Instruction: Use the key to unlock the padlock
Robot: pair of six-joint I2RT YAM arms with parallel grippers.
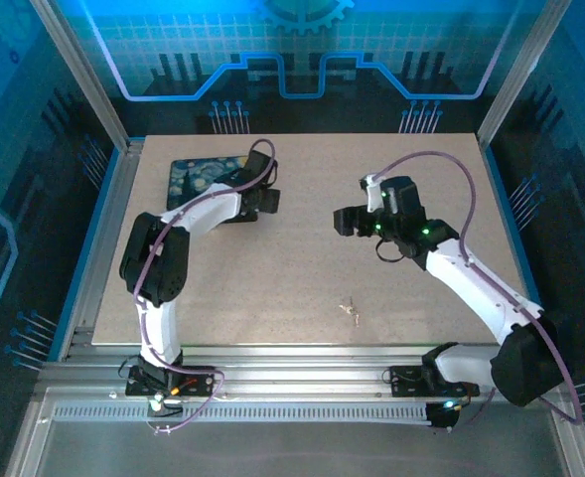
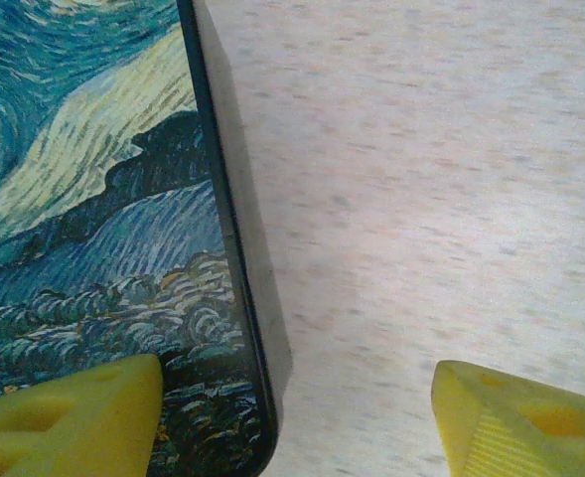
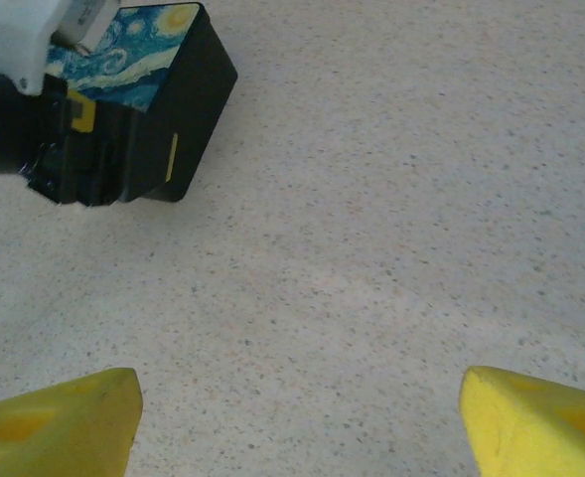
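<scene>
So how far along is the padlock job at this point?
Nothing looks done yet: the key lies loose on the table near the front edge. In hand: the left gripper, open, straddles the right edge of the painted-lid box; the right gripper hangs open over bare table. Left: picking up the key and the whole unlocking.

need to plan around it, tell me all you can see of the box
The box is flat and rectangular, black-sided with rounded corners; its lid bears a swirling blue-and-yellow night-sky painting. It lies flat at the table's far left. The left fingers stand open astride its edge, one over the lid; whether they touch cannot be told.
</scene>
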